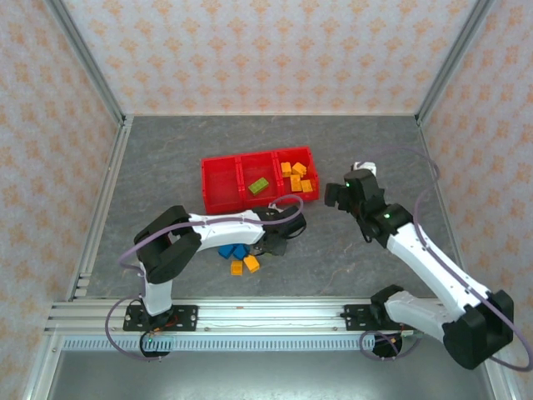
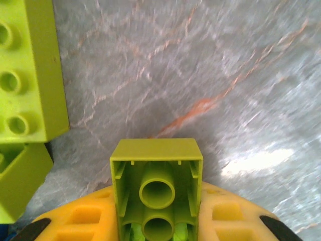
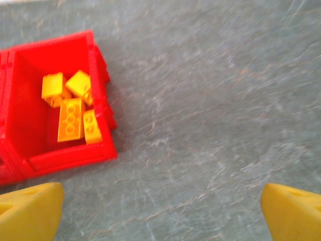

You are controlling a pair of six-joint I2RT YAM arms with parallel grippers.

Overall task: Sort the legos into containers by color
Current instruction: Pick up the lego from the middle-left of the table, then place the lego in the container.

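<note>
Gray stone table [image 1: 166, 183], flowery walls, and two arms by the legos.
From above, the red tray [image 1: 258, 155] sits in the upper middle of the frame. One green brick [image 1: 259, 186] lies in its middle box and a bunch of orange bricks [image 1: 297, 177] lie in its right box. The left gripper [image 1: 273, 244] is low, just under the tray, next to blue bricks [image 1: 231, 251] and loose orange bricks [image 1: 246, 265]. From above its grip is too small to tell. Its wrist view makes it plain: the yellow fingers [image 2: 80, 218] pinch a lime green brick [image 2: 156, 165], hollow side to the camera, with more green legos [image 2: 25, 70] at the left edge. The right gripper [image 3: 160, 216] has its fingers spread wide over bare table. In the upper left of its view, four orange bricks lie in the tray's end box.
</note>
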